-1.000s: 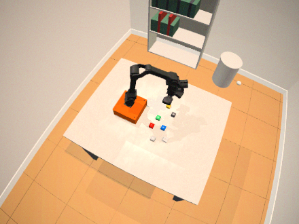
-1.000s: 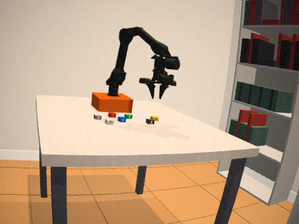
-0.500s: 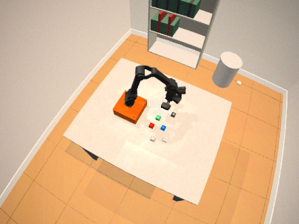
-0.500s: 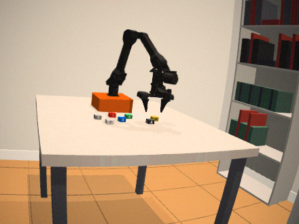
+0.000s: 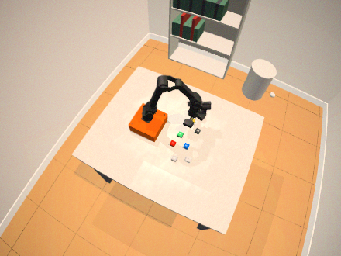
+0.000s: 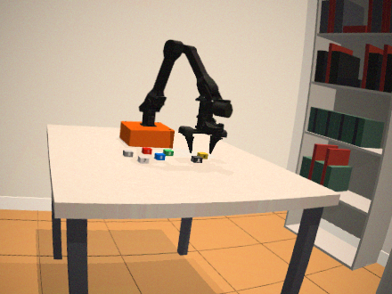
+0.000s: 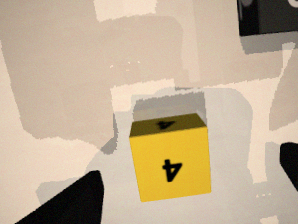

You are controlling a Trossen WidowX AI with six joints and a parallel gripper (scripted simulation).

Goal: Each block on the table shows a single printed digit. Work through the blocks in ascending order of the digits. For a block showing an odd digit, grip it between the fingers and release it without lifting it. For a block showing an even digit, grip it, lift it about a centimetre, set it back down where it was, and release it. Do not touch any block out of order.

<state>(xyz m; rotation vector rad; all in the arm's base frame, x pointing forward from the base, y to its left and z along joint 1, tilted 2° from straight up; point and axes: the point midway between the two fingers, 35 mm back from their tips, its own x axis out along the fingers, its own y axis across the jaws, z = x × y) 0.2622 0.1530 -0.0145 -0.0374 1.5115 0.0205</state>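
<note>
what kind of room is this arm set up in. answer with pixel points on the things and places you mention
Possibly a study or small workroom, though that's a guess: a tall grey shelf unit (image 5: pixel 169 48) (image 6: pixel 313 67) holds book-like green and red blocks, a pale table (image 5: pixel 112 155) (image 6: pixel 187 189) carries the arm, and a plain grey cylinder (image 5: pixel 257 82) stands on the orange tiled floor (image 5: pixel 50 194) (image 6: pixel 156 276).

A black 4 reads upside down on the broad, bright face of the yellow block (image 5: pixel 193 120) (image 6: pixel 202 155) (image 7: pixel 171 165), with a second 4 on its narrow, shaded face. The black block (image 5: pixel 198 131) (image 6: pixel 196 159) (image 7: pixel 267 20) bears a pale mark, cut off in the wrist view and too small elsewhere to read.
</note>
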